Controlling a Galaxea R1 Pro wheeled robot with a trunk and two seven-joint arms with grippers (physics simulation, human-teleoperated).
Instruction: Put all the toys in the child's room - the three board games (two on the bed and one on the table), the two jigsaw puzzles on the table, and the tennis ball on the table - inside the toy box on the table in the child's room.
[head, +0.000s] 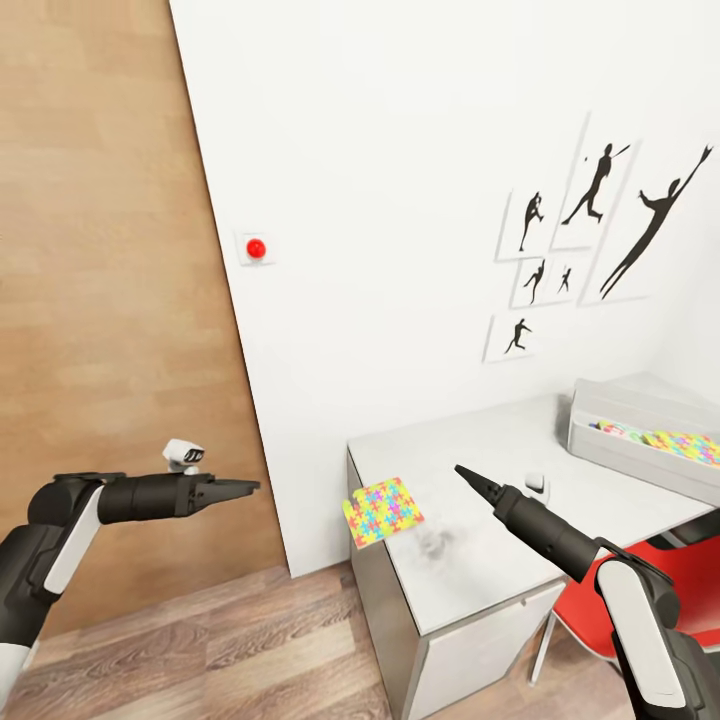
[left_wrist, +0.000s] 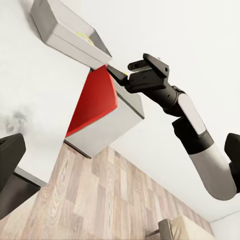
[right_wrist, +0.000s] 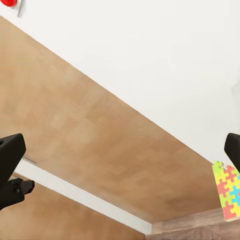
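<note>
Head view: R fingers (head: 470, 476) open, empty over table (head: 600, 490); L fingers (head: 245, 487) open, empty.

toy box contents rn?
In the toy box, a multicoloured jigsaw puzzle lies flat, with another colourful item's edge beside it. The near wall hides whatever sits lower.

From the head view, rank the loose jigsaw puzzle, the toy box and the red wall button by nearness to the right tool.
1. Jigsaw puzzle: at the table's left side, overhanging the edge, just left of the right tool.
2. Toy box: farther back on the table, at the right.
3. Red wall button: high on the wall, to the left.
</note>
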